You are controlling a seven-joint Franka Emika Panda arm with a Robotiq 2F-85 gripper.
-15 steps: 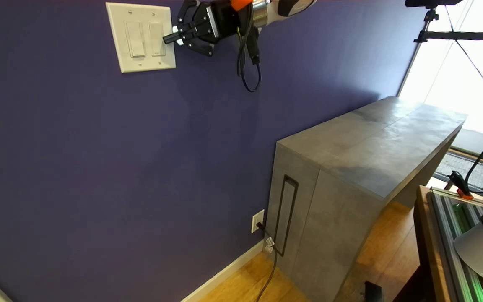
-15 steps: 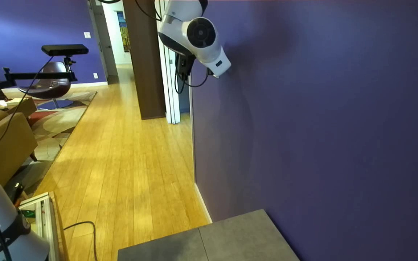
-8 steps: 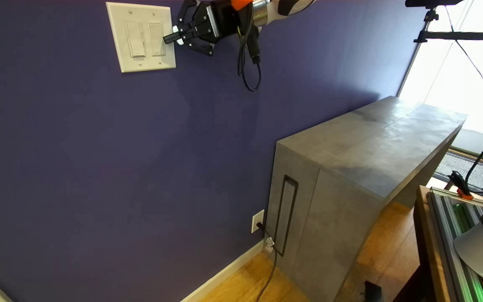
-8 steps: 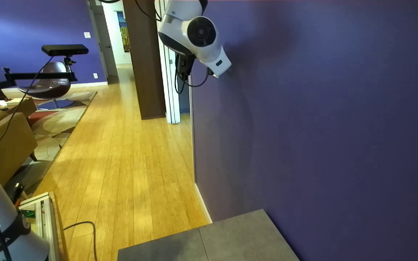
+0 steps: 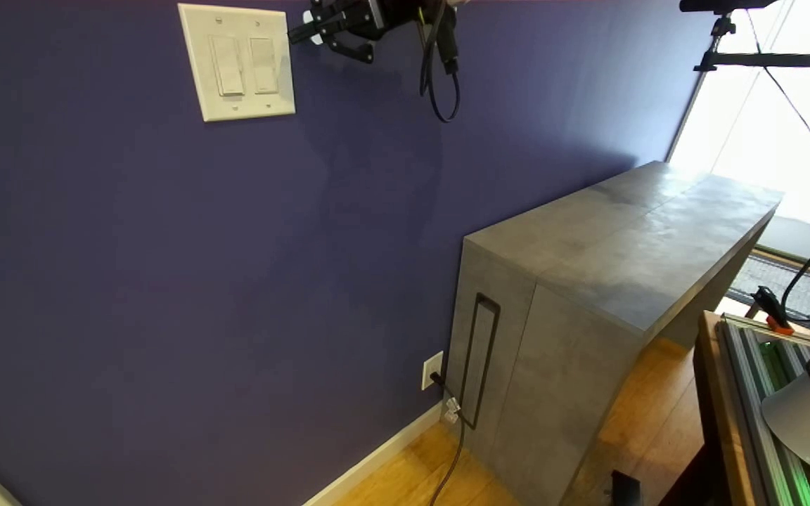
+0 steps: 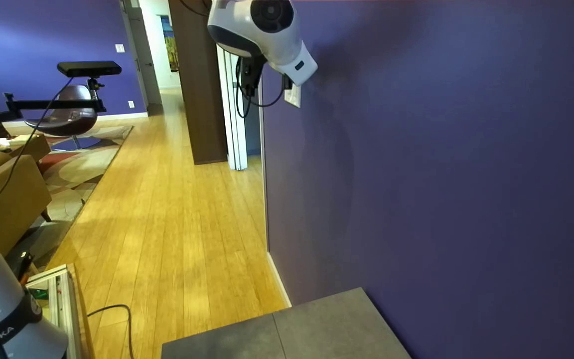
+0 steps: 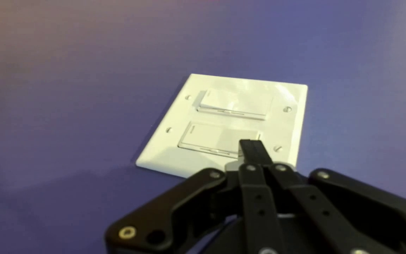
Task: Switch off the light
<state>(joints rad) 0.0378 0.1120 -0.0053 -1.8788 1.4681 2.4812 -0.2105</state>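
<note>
The light's switch, a white wall plate (image 5: 245, 107) with two tall rocker paddles, is on the purple wall at the upper left of an exterior view. The left paddle (image 5: 227, 65) sticks out at its lower end; the right paddle (image 5: 264, 65) looks flatter. My gripper (image 5: 294, 35) is shut and empty, its tips by the plate's upper right edge; contact cannot be told. In the wrist view, the gripper (image 7: 254, 141) overlaps one end of the nearer paddle (image 7: 210, 135); the farther paddle (image 7: 236, 100) is unobstructed. In an exterior view the plate (image 6: 293, 95) is partly hidden behind the arm. No lamp is visible.
A grey desk (image 5: 588, 239) stands against the wall below the arm. A small socket plate (image 5: 432, 370) with a cable is low on the wall. A cable loop (image 5: 440, 105) hangs from the wrist. A camera (image 6: 90, 68) on a bracket stands farther off.
My gripper, still shut, has moved up and right, off the right paddle, during the last half second. The arm has risen, and part of the switch plate now shows beneath it.
</note>
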